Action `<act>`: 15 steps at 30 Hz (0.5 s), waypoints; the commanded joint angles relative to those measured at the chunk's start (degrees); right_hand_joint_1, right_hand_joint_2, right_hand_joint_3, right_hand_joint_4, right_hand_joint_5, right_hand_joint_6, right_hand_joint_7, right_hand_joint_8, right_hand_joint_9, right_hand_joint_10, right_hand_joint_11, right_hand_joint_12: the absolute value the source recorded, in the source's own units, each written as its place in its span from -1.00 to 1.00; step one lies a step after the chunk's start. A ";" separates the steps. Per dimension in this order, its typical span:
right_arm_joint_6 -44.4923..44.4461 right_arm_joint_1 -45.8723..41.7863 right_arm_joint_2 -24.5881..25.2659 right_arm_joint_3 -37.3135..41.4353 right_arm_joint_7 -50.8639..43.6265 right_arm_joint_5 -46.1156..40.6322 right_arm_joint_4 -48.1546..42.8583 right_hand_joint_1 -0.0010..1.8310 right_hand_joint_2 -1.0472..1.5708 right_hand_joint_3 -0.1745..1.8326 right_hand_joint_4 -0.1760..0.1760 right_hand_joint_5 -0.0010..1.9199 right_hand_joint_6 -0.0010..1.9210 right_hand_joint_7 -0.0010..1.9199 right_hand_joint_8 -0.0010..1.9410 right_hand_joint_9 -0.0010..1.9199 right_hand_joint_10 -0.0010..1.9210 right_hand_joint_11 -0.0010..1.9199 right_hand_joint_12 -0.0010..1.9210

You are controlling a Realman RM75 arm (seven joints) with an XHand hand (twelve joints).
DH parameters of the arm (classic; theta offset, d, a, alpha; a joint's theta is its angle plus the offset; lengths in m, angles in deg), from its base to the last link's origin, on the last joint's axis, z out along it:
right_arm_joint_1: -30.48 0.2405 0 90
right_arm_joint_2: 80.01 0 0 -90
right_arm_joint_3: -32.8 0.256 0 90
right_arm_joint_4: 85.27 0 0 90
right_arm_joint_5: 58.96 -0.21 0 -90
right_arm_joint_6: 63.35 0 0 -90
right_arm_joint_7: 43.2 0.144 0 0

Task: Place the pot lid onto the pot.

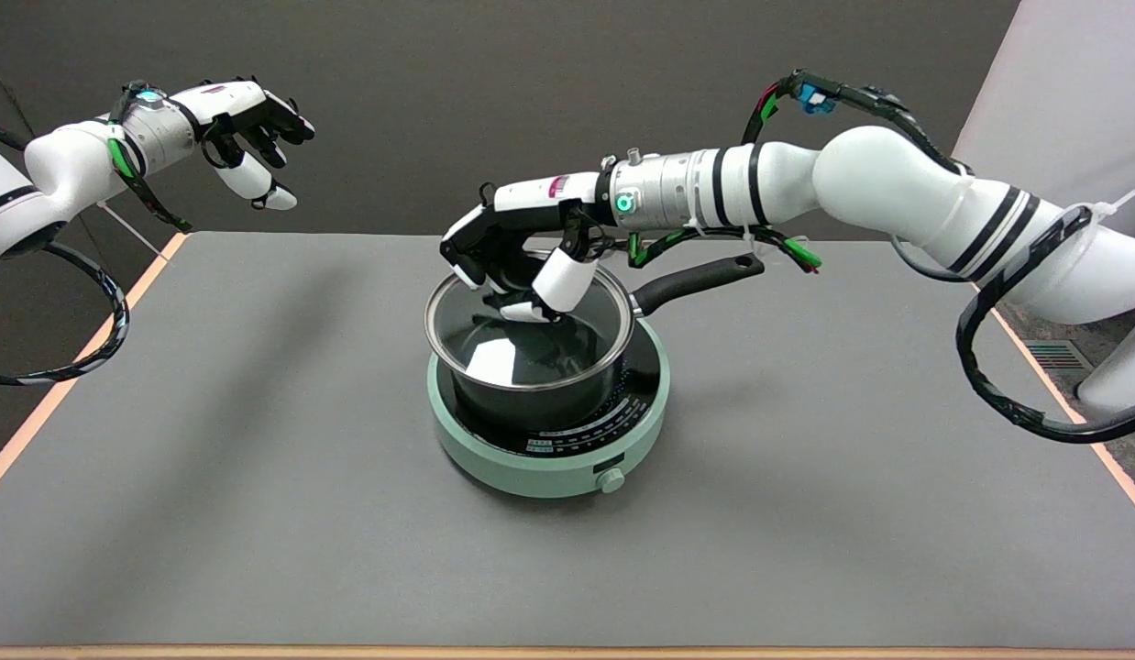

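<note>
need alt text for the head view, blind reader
A white robot arm reaches in from the right, its robot hand holding a glass lid by the knob over a black pot. The pot sits on a green cooktop mid-table, handle pointing right. Another hand hangs in the air upper left.
</note>
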 commanded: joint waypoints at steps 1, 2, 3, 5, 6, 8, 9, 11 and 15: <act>0.00 -0.01 1.37 -0.01 0.01 0.10 2.41 0.44 0.44 0.14 0.73 -0.51 0.85 -0.25 0.85 -0.24 1.00 -0.63 1.00; 0.00 -0.01 1.37 -0.01 0.01 0.10 2.52 0.44 0.44 0.14 0.73 -0.51 0.85 -0.25 0.85 -0.24 1.00 -0.62 1.00; 0.00 -0.01 1.37 -0.01 0.01 0.10 2.61 0.44 0.44 0.14 0.73 -0.51 0.85 -0.25 0.85 -0.24 1.00 -0.62 1.00; 0.00 -0.05 1.33 -0.01 0.01 0.10 2.72 0.44 0.44 0.14 0.73 -0.51 0.85 -0.25 0.85 -0.24 1.00 -0.63 1.00; 0.00 -0.09 1.29 -0.01 0.01 0.10 2.77 0.44 0.44 0.14 0.73 -0.51 0.85 -0.25 0.85 -0.24 1.00 -0.63 1.00; 0.00 -0.09 1.21 -0.01 0.01 -0.05 3.03 0.44 0.45 0.14 0.73 -0.52 0.85 -0.25 0.85 -0.24 1.00 -0.63 1.00; 0.00 -0.09 1.21 -0.01 0.01 -0.18 3.20 0.44 0.45 0.14 0.73 -0.52 0.85 -0.25 0.85 -0.24 1.00 -0.64 1.00; 0.00 -0.09 1.17 -0.01 0.01 -0.30 3.44 0.44 0.45 0.13 0.72 -0.52 0.85 -0.25 0.85 -0.24 1.00 -0.65 1.00; 0.00 -0.09 1.13 -0.01 0.01 -0.34 3.64 0.44 0.45 0.14 0.72 -0.52 0.85 -0.25 0.85 -0.24 1.00 -0.65 1.00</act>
